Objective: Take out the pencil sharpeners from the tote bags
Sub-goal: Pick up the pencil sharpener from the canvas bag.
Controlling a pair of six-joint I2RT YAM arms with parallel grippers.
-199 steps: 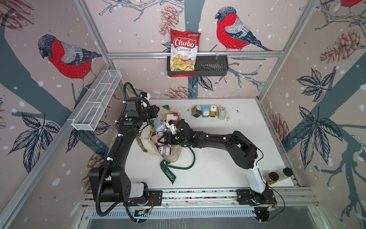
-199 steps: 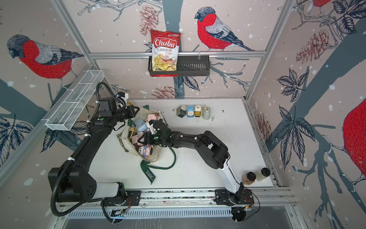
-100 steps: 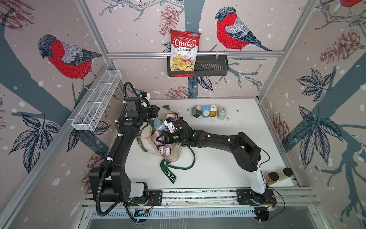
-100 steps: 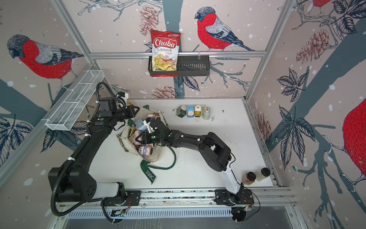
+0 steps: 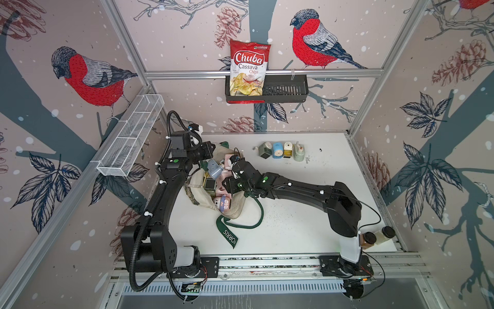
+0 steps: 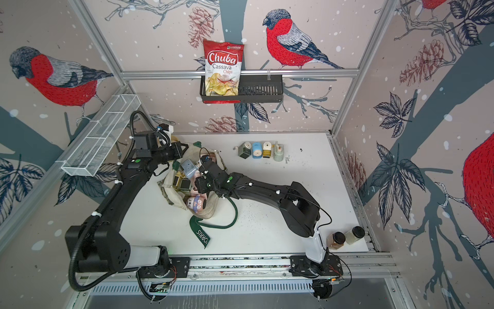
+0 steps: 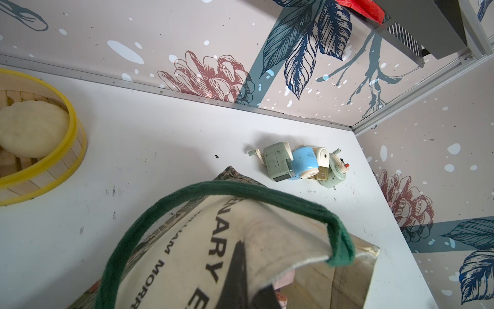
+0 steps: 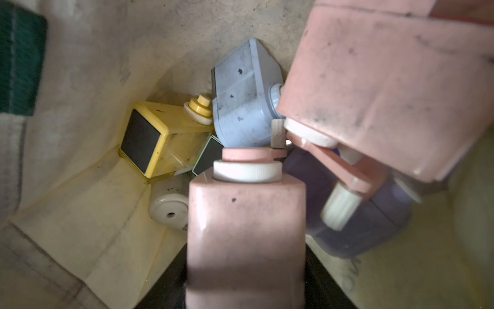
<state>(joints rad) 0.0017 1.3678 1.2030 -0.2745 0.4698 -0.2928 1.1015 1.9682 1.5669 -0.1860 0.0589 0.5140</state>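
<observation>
The cream tote bag [image 5: 235,207] [image 6: 207,208] lies open on the white table, its green handle [image 5: 240,227] trailing toward the front. My left gripper [image 5: 213,149] [image 7: 240,281] is shut on the bag's rim [image 7: 267,240] and holds the mouth up. My right gripper [image 5: 227,184] [image 8: 246,267] is inside the bag, shut on a pink pencil sharpener [image 8: 246,235]. Around it lie a blue-grey sharpener [image 8: 246,99] [image 5: 214,168], a yellow one [image 8: 157,141], a larger pink one [image 8: 387,88] and a lilac one [image 8: 374,227]. Several sharpeners [image 5: 280,151] [image 7: 299,164] stand in a row at the back.
A chips bag [image 5: 248,69] sits in a black basket [image 5: 283,92] on the back wall. A white wire basket [image 5: 131,136] hangs on the left wall. Two brown-lidded jars [image 5: 377,235] stand front right. A yellow-rimmed bamboo steamer [image 7: 72,125] sits behind the bag.
My right arm has risen a little and its jaws have narrowed onto the pink sharpener. The left arm has stayed still.
</observation>
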